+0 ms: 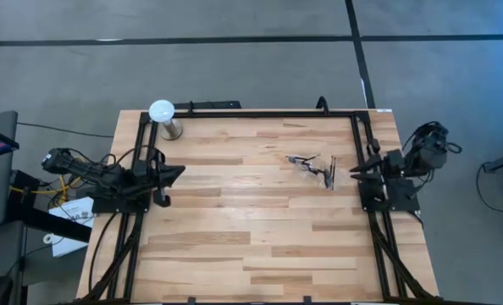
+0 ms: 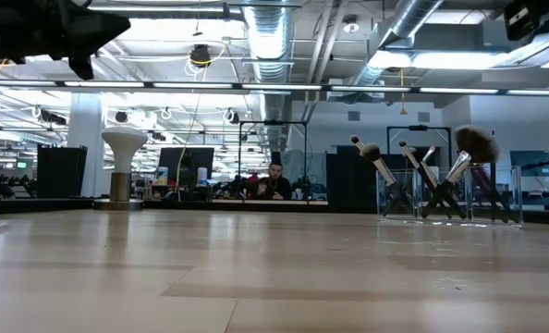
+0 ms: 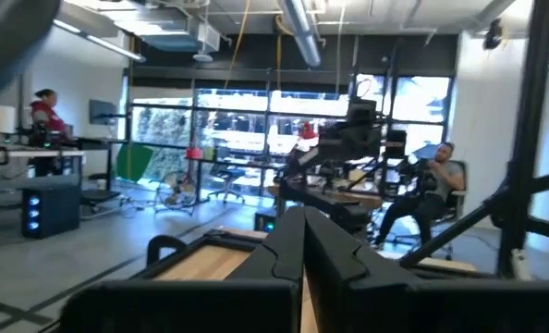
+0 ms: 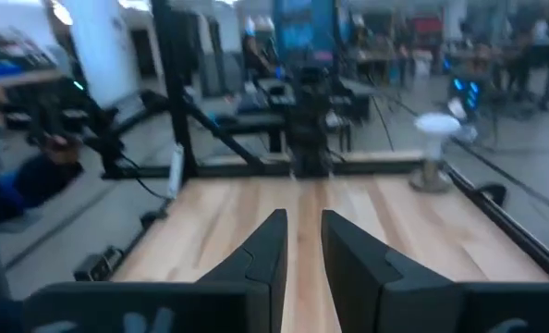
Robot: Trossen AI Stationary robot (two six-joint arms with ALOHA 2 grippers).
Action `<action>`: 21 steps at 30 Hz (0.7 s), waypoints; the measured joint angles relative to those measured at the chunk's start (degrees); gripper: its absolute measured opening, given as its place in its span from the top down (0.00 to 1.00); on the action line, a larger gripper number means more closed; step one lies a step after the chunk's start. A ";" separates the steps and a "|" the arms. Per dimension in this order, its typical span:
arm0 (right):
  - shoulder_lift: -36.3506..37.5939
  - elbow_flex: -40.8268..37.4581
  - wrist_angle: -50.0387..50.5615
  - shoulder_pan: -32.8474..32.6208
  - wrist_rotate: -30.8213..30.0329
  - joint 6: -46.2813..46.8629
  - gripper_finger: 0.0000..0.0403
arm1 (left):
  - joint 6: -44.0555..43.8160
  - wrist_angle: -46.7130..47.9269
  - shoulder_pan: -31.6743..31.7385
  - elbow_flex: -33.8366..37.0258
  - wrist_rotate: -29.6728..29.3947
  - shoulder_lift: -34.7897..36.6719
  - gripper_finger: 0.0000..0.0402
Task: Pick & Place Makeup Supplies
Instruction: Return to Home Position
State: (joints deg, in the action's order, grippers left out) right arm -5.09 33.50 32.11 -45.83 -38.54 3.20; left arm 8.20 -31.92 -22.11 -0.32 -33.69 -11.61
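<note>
Slim dark brushes [image 2: 383,172], clear organizer [image 2: 390,209]

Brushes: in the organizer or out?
In. The low view shows the brushes leaning heads-up inside the clear organizer, handles down within its walls.

No lettering, label, brand, number or sign can be read in any view. The light wooden plank table top [image 1: 251,237] is bare of print. So are the clear plastic organizer [image 2: 396,205] and the dark-handled makeup brushes [image 2: 382,168] standing in it. Any marks on the white paper sheets [image 1: 65,227] beside the table are too small to read.
</note>
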 joint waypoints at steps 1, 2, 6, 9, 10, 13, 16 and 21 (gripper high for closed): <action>1.36 -1.77 -3.03 -0.12 0.98 -2.20 0.85 | 0.13 0.06 0.07 0.00 -0.59 -0.15 0.99; 2.71 -3.44 -5.71 -0.31 2.27 -4.75 0.85 | 0.13 0.14 0.27 0.00 -0.79 -0.26 0.99; 4.60 -8.89 -11.16 -0.26 5.22 -12.34 0.85 | 0.16 0.19 1.95 0.00 -0.70 -0.46 0.99; 4.58 -10.52 -13.73 0.22 5.33 -11.48 0.85 | 0.08 0.18 3.74 0.00 0.03 -0.38 0.99; 4.55 -11.45 -14.70 0.49 4.88 -10.93 0.85 | 0.10 0.19 4.38 0.00 0.76 -0.37 0.99; 4.93 -15.51 -19.35 1.54 4.66 -12.29 0.85 | -0.14 0.20 6.47 0.00 3.08 -0.60 0.99; 4.89 -20.08 -25.01 3.01 6.84 -15.61 0.85 | -2.22 0.18 8.70 -0.02 6.23 -0.93 0.99; 4.91 -25.35 -32.94 7.19 12.62 -19.55 0.85 | -4.79 0.17 12.78 -0.02 11.19 -2.42 0.99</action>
State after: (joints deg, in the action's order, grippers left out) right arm -0.19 8.15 -0.83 -38.63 -25.93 -16.34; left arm 3.42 -31.76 -9.33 -0.34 -22.50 -14.03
